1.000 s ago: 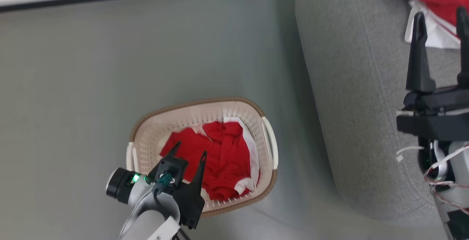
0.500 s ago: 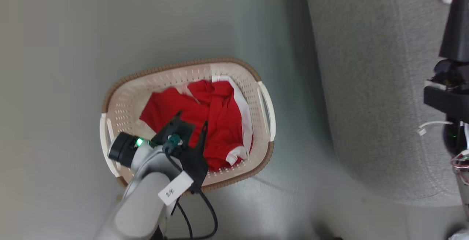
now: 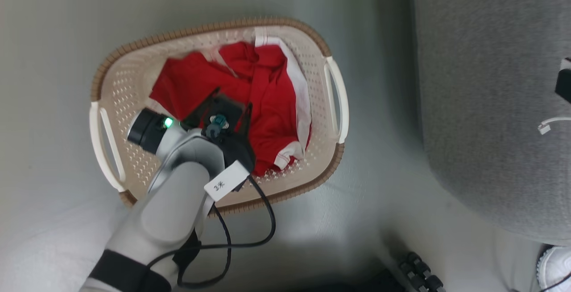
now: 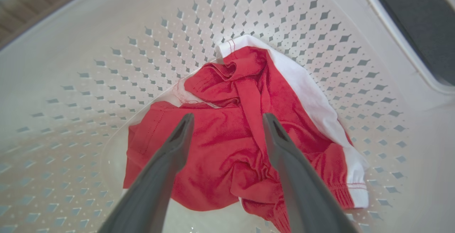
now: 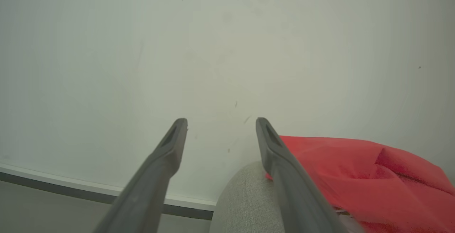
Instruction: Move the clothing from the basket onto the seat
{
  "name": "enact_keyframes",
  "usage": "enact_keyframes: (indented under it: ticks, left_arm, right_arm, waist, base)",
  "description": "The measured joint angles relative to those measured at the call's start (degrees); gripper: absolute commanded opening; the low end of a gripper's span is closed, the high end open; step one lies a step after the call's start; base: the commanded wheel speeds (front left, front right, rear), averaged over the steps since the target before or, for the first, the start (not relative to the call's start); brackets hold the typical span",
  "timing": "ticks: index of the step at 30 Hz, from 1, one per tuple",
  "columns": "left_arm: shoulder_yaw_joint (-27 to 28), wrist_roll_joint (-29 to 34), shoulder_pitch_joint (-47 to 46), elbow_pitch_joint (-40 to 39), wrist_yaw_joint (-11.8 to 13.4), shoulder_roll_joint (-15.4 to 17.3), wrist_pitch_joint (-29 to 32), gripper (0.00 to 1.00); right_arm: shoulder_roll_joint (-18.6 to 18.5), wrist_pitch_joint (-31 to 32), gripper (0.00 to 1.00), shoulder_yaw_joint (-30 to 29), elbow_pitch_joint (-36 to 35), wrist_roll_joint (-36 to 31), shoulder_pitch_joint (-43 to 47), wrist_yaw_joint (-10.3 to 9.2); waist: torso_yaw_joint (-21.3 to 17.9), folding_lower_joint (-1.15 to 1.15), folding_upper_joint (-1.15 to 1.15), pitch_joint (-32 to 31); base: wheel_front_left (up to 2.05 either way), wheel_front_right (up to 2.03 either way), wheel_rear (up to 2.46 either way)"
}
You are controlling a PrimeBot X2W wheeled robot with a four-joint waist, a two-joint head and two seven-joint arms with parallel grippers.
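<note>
The cream basket [image 3: 134, 47] with its brown rim stands on the grey floor, left of the grey seat [image 3: 490, 104]. Crumpled red clothing with white trim [image 3: 267, 82] lies inside it. My left gripper [image 3: 233, 97] is open and reaches down into the basket. In the left wrist view it [image 4: 228, 116] hovers just over the red clothing [image 4: 220, 147], with the perforated basket wall [image 4: 106, 65] all around. My right gripper [image 5: 220, 121] is open and holds nothing. It is raised toward a pale wall, above the seat's edge [image 5: 241, 197], where another red garment [image 5: 355, 172] lies.
A black cable [image 3: 263, 234] loops from my left arm over the floor in front of the basket. Dark ribbed parts [image 3: 419, 269] and a white rounded object [image 3: 553, 267] sit at the bottom right. A dark baseboard [image 5: 71, 186] runs along the wall.
The head camera has tipped down and closer, so the basket sits higher and larger in the picture. My left gripper has sunk deeper into the basket toward the red clothing, still open.
</note>
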Motion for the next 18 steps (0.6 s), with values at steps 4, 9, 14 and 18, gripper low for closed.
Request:
enact_keyframes:
  ticks: [4,9,14,18]
  left_arm:
    - [-0.7,1.0,-2.1,1.5,0.0,-0.1,0.1,1.0]
    - [-1.9,1.0,-3.2,3.6,-0.1,0.0,0.0,1.0]
    - [-2.9,-0.7,-4.0,5.0,-0.1,0.0,-0.3,1.0]
    - [-4.1,-1.8,-4.8,6.2,0.0,0.0,-0.3,1.0]
  right_arm:
    - [0.0,0.0,1.0,-0.1,-1.0,-0.3,-1.4,-0.01]
    - [0.4,0.0,1.0,0.0,-0.9,-0.7,-2.3,-0.01]
    - [1.1,0.0,1.0,0.7,-1.1,-1.8,-3.8,-0.02]
    - [1.5,0.0,1.0,1.3,-1.4,-2.4,-4.4,-0.02]
  waist:
    - [0.0,0.0,0.0,2.6]
    - [0.0,0.0,0.0,6.2]
    - [-0.4,-0.01,0.0,8.6]
    - [-1.1,0.0,0.0,9.6]
  base:
    - [0.0,0.0,0.0]
    - [0.0,0.0,0.0]
    - [0.0,0.0,0.0]
    - [0.0,0.0,0.0]
